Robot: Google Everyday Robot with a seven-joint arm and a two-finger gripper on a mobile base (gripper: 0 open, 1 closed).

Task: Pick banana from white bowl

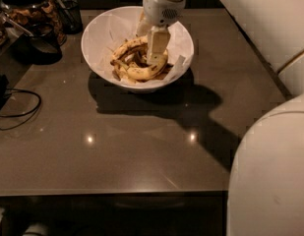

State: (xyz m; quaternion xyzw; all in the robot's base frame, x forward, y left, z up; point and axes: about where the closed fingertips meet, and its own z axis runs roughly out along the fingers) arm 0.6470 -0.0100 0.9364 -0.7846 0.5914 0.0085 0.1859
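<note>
The white bowl (pixel 95 31) stands at the back middle of the dark table, lined with crumpled white paper. In it lies the curved yellow banana (pixel 141 73) with brown speckles, among flat dark-edged peel strips (pixel 123 50). My gripper (pixel 152 42) reaches down from above into the bowl, right over the banana's far right part, and hides some of it. Whether it touches the banana I cannot tell.
A glass jar (pixel 29 6) with a dark lid and other dark items stand at the back left. A black cable (pixel 21 113) loops on the left. My white arm (pixel 269 171) fills the right side. The table's front edge (pixel 112 193) runs across the bottom.
</note>
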